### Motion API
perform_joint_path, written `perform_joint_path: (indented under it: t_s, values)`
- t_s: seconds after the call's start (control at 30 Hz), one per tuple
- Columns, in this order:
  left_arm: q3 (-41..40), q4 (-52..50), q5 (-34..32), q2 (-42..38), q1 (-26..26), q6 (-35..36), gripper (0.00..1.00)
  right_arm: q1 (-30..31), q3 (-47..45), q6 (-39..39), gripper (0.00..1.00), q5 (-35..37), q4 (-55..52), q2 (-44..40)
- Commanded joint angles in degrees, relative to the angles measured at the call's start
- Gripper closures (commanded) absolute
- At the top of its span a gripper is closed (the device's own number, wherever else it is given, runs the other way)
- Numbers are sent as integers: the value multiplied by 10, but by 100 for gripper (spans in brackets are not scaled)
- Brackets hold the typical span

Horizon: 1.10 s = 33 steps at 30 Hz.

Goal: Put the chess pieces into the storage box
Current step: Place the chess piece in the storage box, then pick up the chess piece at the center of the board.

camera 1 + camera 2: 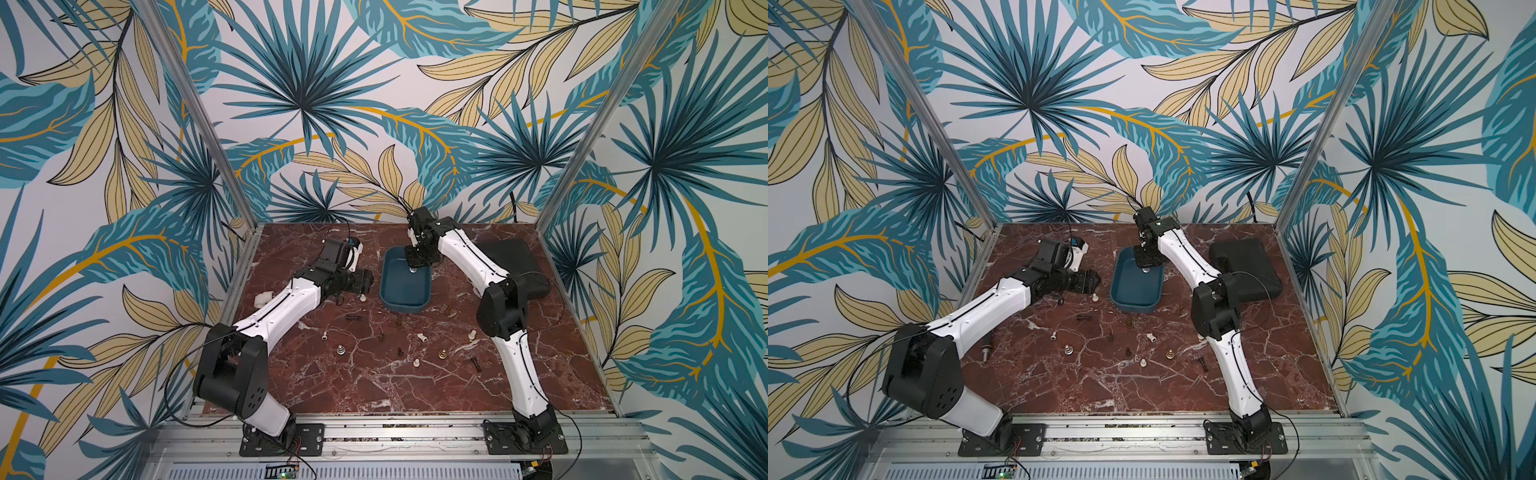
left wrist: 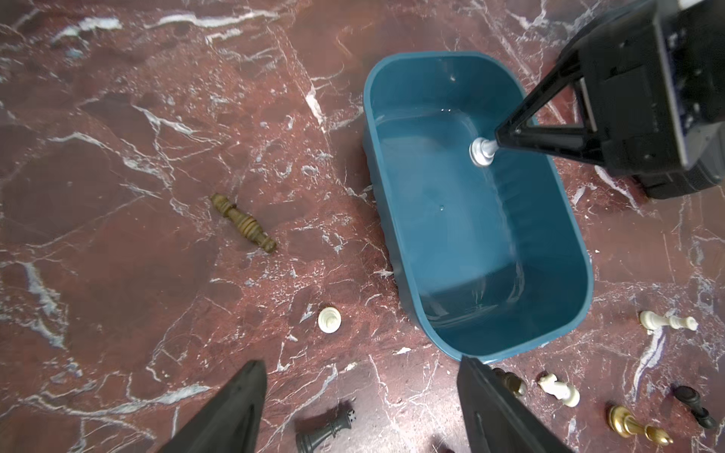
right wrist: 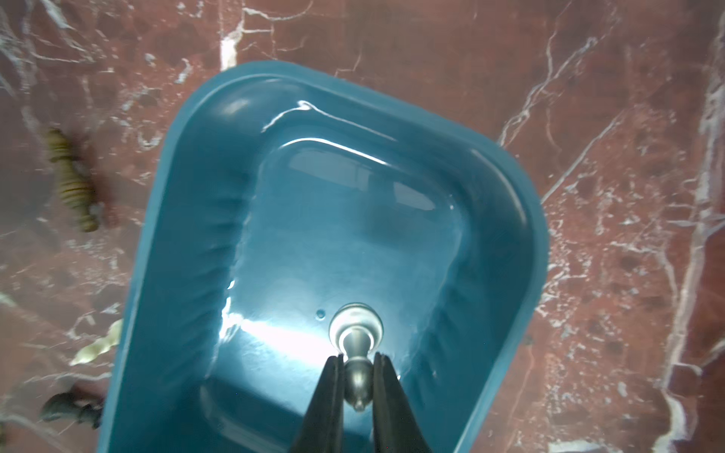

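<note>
Chess pieces [image 1: 422, 337] in white, black, brass and silver are lying scattered across the middle of the marbled worktop [image 1: 332, 386], between its near edge and the storage box [image 1: 405, 307]. Some are standing and others are toppled. The left fingers [image 2: 235, 412] are hovering spread wide and gripping nothing, just beside the box's left wall. A white pawn [image 2: 329, 320] is standing on the worktop ahead of them. The teal box is sitting midway across the worktop, toward its far edge, with no loose pieces inside. Over its far end the right fingers [image 3: 329, 392] are pinching a silvery piece [image 3: 355, 325] by its head, base down, low between the walls. Whether the base is touching the box floor cannot be told. A black case [image 1: 511, 253] is lying toward the far right corner. The step in hand appears to be the first drop. The next move is likely calling for the right fingers to part, release the piece and rise clear of the rim, while the left could descend on the pawn.
</note>
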Motion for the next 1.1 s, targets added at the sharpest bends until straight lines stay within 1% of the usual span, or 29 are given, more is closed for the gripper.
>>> perform_joint_path:
  t_s: [0.0,0.07,0.13,0.17,0.2,0.27,0.4,0.5,0.6,0.67,0.8,0.9,1.07]
  values:
    - [21,-30,10,7,-2,-2,19,3,15,-20,90,46,-13,26]
    - [28,-36,15,14,-2,0,19,1,26,-20,85,55,-14,41]
    - [35,-44,21,21,-4,0,19,0,34,-19,67,55,-13,49]
    - [40,-49,23,24,-4,1,20,-2,37,-18,64,56,-12,52]
    - [44,-55,26,27,-4,1,21,-2,39,-16,63,57,-9,53]
    - [52,-66,29,34,-7,5,24,-3,41,-16,53,59,-9,55]
    - [67,-93,24,48,-14,12,30,-3,38,-9,52,52,-8,38]
    - [72,-101,16,56,-25,18,32,-2,27,1,52,42,-6,5]
    - [79,-103,13,68,-34,23,36,-2,7,5,52,34,7,-40]
    - [88,-110,12,81,-36,25,42,-2,-13,8,52,34,17,-75]
    - [97,-116,6,99,-39,26,46,-1,-71,11,52,35,46,-144]
    - [100,-121,-13,109,-40,30,47,-1,-119,14,52,40,68,-192]
    - [117,-131,-81,135,-39,29,52,-2,-180,15,52,50,95,-245]
